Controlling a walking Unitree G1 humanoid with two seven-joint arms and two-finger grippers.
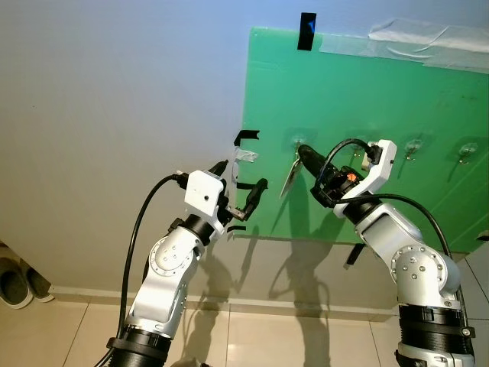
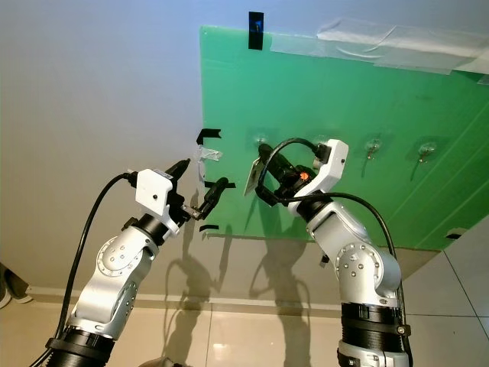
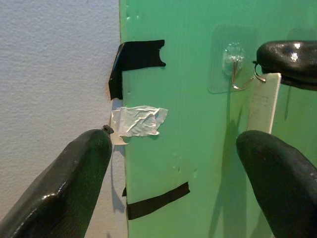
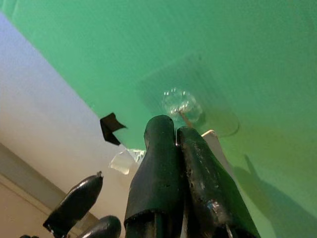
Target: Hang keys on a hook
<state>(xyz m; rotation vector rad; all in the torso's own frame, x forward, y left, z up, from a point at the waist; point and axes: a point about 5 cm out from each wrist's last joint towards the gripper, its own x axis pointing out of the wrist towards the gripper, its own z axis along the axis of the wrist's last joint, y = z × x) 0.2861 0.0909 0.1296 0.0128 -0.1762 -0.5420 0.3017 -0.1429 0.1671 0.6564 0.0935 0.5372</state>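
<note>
Right gripper [image 1: 304, 155]: fingers pressed together, pinching the top of the key tag [image 1: 289, 177] right at the leftmost hook.
Key tag: a pale flat tag hanging just below the right gripper's fingertips, against the green board; its ring sits at the wire of the hook, but whether it is threaded on is hard to make out.
Keys: no key blade can be told apart from the tag; the right gripper's fingers cover the top of it.
Hook [image 3: 235, 67]: a clear adhesive hook with a bent wire, just ahead of the right gripper's tips, partly hidden by them in the right wrist view.
Left gripper [image 1: 244, 183]: fingers spread apart and holding nothing, near the board's left edge, beside and a little lower than the right gripper.
Tape: a black strip [image 3: 133, 58], a crumpled clear piece [image 3: 138, 121] and a second black strip [image 3: 157, 200] lie along the board edge ahead of the left gripper.
Green board [image 1: 397, 122]: fixed to the wall, beyond both grippers.
Other hooks [image 1: 413, 147]: more clear ones in a row, farther out past the right gripper.
Shoes [image 1: 17, 281]: on the floor, cut off at the frame edge, behind the left arm.
</note>
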